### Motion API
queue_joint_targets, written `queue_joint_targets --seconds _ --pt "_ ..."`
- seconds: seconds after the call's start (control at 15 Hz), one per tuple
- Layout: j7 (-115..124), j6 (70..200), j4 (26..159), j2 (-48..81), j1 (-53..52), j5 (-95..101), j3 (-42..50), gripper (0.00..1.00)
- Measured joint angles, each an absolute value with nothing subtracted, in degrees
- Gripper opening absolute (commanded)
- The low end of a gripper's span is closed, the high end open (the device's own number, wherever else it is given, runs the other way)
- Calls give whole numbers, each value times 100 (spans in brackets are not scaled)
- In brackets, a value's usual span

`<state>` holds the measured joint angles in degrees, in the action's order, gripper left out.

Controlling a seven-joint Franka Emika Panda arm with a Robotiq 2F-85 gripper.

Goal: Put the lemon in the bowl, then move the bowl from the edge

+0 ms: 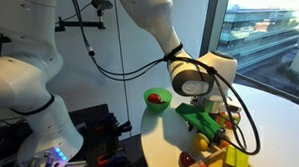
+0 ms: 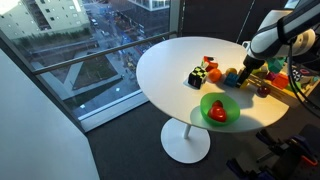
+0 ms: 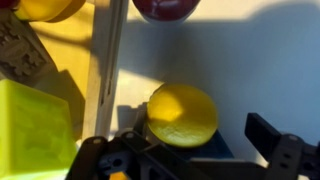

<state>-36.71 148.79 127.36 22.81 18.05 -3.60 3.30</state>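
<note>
The first step is in hand: picking up the lemon (image 3: 182, 113). In the wrist view the tool (image 3: 182, 140) stands wide open with nothing held. The lemon sits between its fingers, close to the one at 9 o'clock and with a clear gap to the one at 3 o'clock. A yellow-green cube (image 3: 35, 125) lies at 9 o'clock of the lemon and a red piece (image 3: 160, 8) at 12 o'clock. In an exterior view the bowl (image 2: 232, 101) sits at the edge of the worktop (image 2: 160, 70), at 7 o'clock from the tool, with a red thing (image 2: 218, 113) inside. The lemon can be made out there. Next the tool should probably centre on the lemon, close, lift clear of the toys and carry it to the bowl.
</note>
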Motion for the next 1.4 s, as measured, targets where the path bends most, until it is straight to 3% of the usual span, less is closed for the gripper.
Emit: queue_joint_targets --seconds 0.07,0.27,0.33,1.4 --pt "-3671 14897 12732 2302 1806 -360 330 71" --pt "-3671 14942 12728 2356 1815 -360 330 48" --pt "-3670 14945 12723 2365 1817 -360 332 45" --pt "-2753 13869 12373 1736 1536 -360 340 45"
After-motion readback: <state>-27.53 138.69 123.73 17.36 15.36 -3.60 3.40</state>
